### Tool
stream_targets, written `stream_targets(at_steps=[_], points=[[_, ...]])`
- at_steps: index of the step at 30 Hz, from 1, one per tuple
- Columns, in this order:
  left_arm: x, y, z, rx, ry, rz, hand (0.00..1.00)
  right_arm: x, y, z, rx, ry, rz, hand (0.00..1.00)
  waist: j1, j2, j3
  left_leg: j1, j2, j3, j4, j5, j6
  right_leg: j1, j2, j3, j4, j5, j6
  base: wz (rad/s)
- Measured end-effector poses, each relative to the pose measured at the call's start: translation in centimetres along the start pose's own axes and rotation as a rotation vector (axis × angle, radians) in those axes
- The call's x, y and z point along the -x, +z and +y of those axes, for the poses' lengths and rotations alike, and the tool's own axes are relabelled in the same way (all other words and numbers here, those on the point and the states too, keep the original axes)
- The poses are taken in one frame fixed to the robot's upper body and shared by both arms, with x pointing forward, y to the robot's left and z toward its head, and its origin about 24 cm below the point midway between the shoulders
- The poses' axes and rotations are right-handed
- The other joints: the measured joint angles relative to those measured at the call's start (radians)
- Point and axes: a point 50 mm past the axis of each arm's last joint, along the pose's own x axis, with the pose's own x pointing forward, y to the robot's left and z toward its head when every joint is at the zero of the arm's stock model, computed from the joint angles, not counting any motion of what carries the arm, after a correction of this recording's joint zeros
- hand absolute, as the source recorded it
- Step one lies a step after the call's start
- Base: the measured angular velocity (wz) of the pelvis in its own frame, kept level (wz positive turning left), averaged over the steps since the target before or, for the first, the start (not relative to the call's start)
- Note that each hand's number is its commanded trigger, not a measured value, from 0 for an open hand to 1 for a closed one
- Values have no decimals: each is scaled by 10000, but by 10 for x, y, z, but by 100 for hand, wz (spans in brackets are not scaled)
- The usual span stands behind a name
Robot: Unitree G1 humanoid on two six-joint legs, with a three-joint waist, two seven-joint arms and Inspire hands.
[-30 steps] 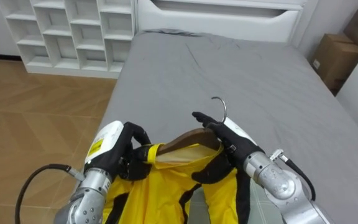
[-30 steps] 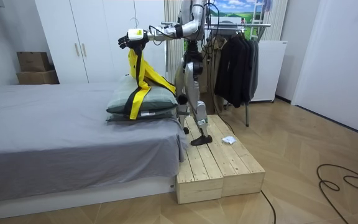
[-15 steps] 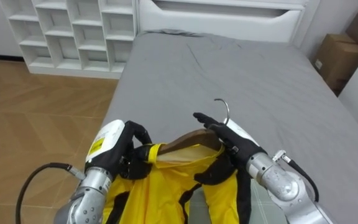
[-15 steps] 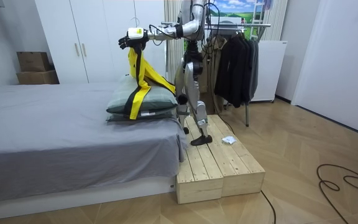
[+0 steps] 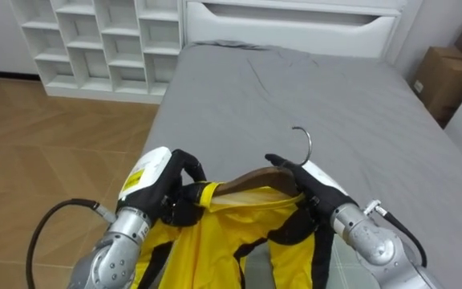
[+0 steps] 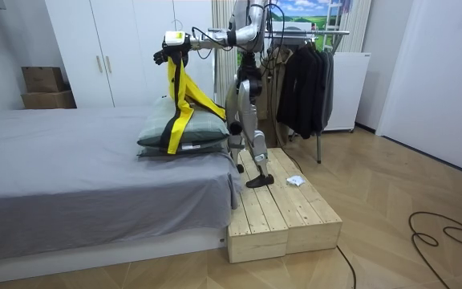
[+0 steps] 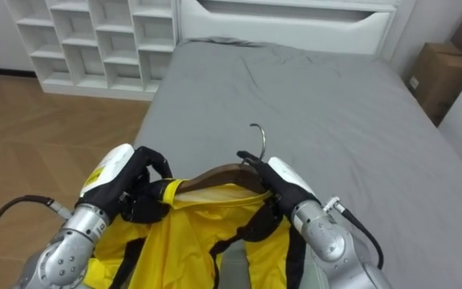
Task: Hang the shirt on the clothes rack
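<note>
Yellow jacket (image 5: 231,241) draped a hanger (image 5: 251,178) whose left end the left hand (image 5: 163,183) gripped, the right hand (image 5: 318,186) open near the hook. Hook (image 5: 304,141) between the fingers needed keeping upright.

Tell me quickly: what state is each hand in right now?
Left hand: closed on the yellow jacket at the hanger's left end.
Right hand: open at the hanger near its hook.

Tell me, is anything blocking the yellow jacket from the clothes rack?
Nothing visible but the robot itself: its left hand holds the yellow jacket on its hanger over the bed, and the clothes rack stands behind it, so it likely must turn.
</note>
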Motion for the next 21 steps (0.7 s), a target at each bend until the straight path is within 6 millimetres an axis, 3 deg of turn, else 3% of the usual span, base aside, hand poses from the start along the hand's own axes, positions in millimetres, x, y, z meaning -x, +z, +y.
stream_targets(at_steps=[10, 11, 12, 13, 14, 21], points=[[-3, 7, 0, -43, -140, -264, 100, 1, -5, -1, 396, -324, 168, 0, 8, -37, -21, -29, -60, -121, -57, -4, 6, -23, -39, -28, 90, 10, 0, 5], [-4, 8, -1, -71, -189, -313, 100, 1, -5, -2, 651, -409, 196, 11, 28, -30, -24, -39, -60, -149, -69, -4, 6, -19, -34, -19, 91, 10, -1, 7], [-4, 9, -2, -87, -232, -337, 100, 2, -6, -2, 845, -418, 221, 58, 45, -28, -25, -42, -56, -161, -69, -4, 5, -19, -25, -16, 93, 10, -3, 4], [-4, 9, -2, -90, -253, -339, 100, 2, -6, -2, 1080, -427, 237, 86, 49, -28, -25, -44, -52, -166, -67, -4, 5, -20, -17, -13, 93, 12, -9, 0], [-4, 9, -2, -91, -268, -342, 100, 2, -6, -2, 1203, -428, 245, 100, 47, -28, -25, -44, -51, -166, -66, -4, 4, -20, -15, -10, 93, 13, -12, 0], [-4, 11, -2, -133, -449, -542, 100, 3, -7, -5, 1909, -454, 242, 100, 48, -26, -26, -32, -57, -151, -65, -4, 4, -26, -10, 10, 96, 15, -14, 0]])
